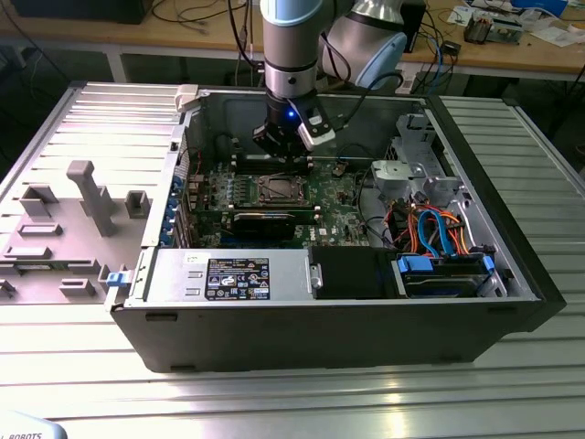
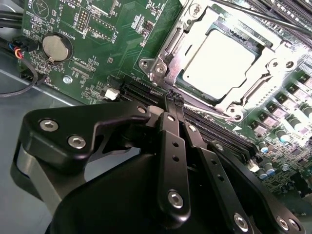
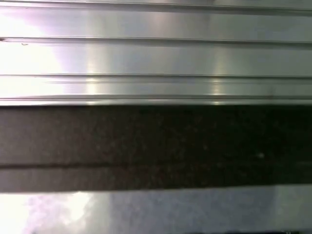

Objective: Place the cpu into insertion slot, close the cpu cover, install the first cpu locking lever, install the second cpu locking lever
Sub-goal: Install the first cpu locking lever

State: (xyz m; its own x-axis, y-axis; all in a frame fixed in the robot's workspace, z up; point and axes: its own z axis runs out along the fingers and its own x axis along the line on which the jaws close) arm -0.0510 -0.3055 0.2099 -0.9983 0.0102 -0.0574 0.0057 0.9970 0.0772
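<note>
An open computer case (image 1: 338,311) lies on a ribbed metal table (image 1: 274,402), with a grey fixture plate (image 1: 64,229) off to the exterior view's left and a wooden bench (image 1: 512,50) strewn with cables at about 1 o'clock behind. The arm (image 1: 291,46) comes down from 12 o'clock into the case, over the green board (image 1: 329,197).

The gripper (image 2: 174,97) hangs just above the board, its two thin black fingers (image 2: 171,126) pressed flat together with nothing between them; in the second wrist view their tips sit close over a long black slot, just beside the socket's near edge.

The insertion slot (image 1: 279,189) sits near the middle of the board, at about 6 o'clock from the gripper in the exterior view. The cpu (image 2: 219,61) already lies in it, its pale metal top showing through the window of the cpu cover (image 2: 168,53), which lies down flat around it. A thin lever rod (image 2: 263,15) runs along the socket's far side. A round coin cell (image 2: 56,46) sits well apart on the board
</note>
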